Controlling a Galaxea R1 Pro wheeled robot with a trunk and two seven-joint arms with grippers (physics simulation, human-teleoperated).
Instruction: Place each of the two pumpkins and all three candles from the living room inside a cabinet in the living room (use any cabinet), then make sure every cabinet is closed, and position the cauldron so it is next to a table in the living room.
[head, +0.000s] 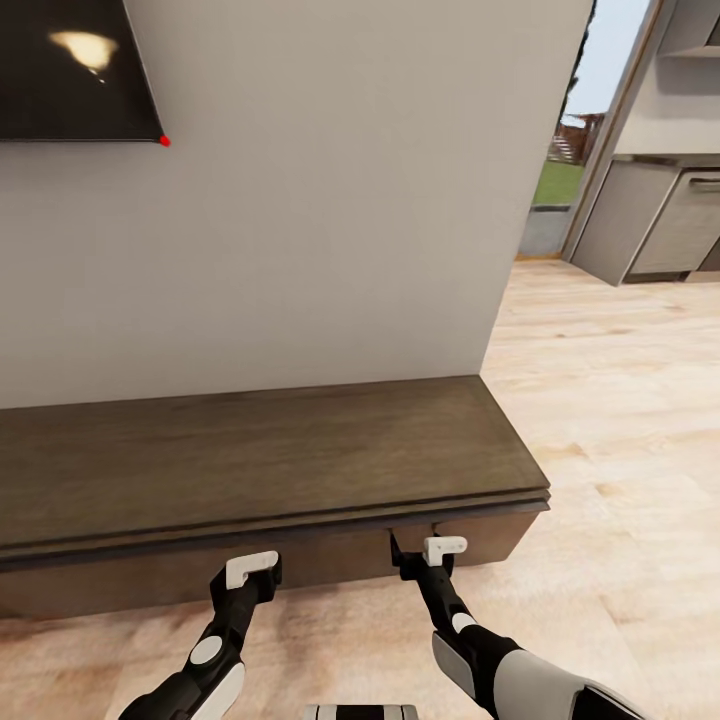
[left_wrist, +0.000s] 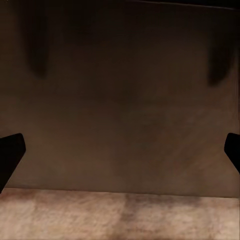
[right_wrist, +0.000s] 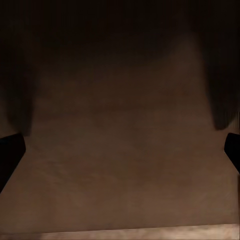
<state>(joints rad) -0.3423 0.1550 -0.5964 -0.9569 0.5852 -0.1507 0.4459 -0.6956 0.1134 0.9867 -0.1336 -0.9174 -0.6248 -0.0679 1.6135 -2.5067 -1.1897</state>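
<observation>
Head view: the long, low dark-brown wooden cabinet (head: 250, 460) stands against the pale grey wall (head: 330, 200), with its drawer fronts flush and shut. The left gripper (head: 255, 568) and the right gripper (head: 425, 555) are both held close against the cabinet's near front face, just under the overhanging top, the left towards the middle and the right near the right-hand end. Whether either touches the wood cannot be told. Wrist views: the left gripper's dark fingertips (left_wrist: 10, 152) and the right gripper's (right_wrist: 10, 152) sit at opposite edges of each picture, so the jaws stand wide apart with nothing between them but the brown front. Far right: light wooden floor (head: 620, 400) and grey kitchen cupboards (head: 660, 225).
</observation>
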